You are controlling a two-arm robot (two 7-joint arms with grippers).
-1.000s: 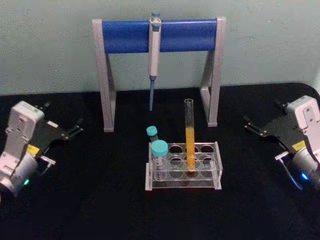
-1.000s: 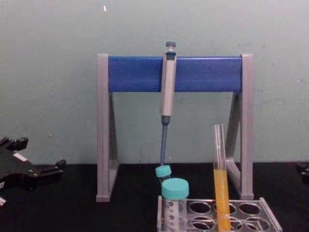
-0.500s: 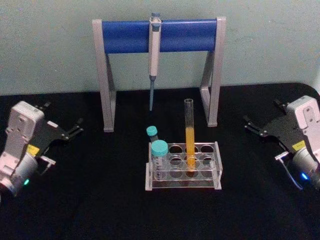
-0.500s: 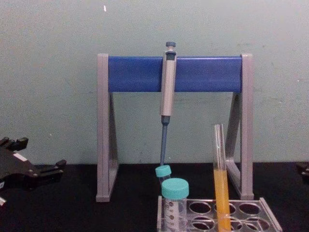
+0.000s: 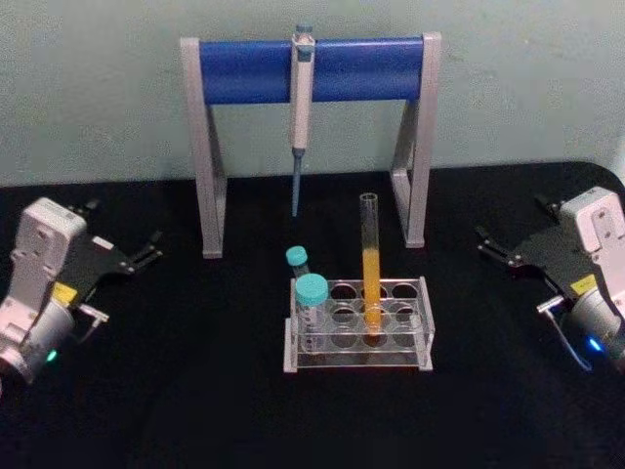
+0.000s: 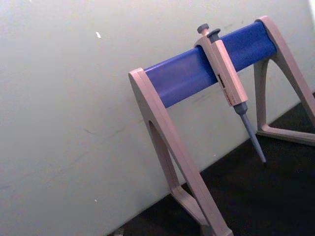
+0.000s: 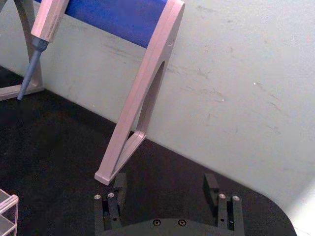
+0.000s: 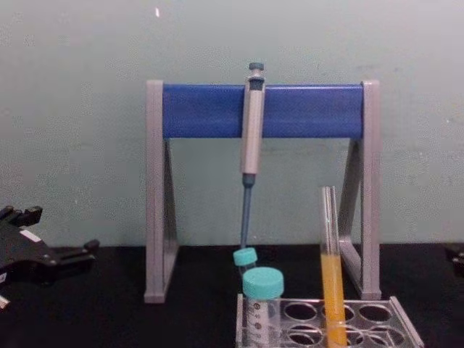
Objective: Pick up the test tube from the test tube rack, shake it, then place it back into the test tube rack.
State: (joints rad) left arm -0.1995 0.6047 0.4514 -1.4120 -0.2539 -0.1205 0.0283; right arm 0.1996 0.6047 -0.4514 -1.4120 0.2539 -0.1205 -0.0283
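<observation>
The test tube, clear glass with orange-yellow liquid in its lower half, stands upright in a middle hole of the test tube rack at the table's centre. In the chest view the test tube rises from the rack at the lower right. My left gripper rests open far to the rack's left, nothing between its fingers. My right gripper sits open far to the right; the right wrist view shows the right gripper with its fingers spread wide and a corner of the rack.
Two teal-capped vials stand in the rack's left holes. Behind the rack is a grey-and-blue pipette stand with a pipette hanging from its bar. Black tabletop lies open on both sides of the rack.
</observation>
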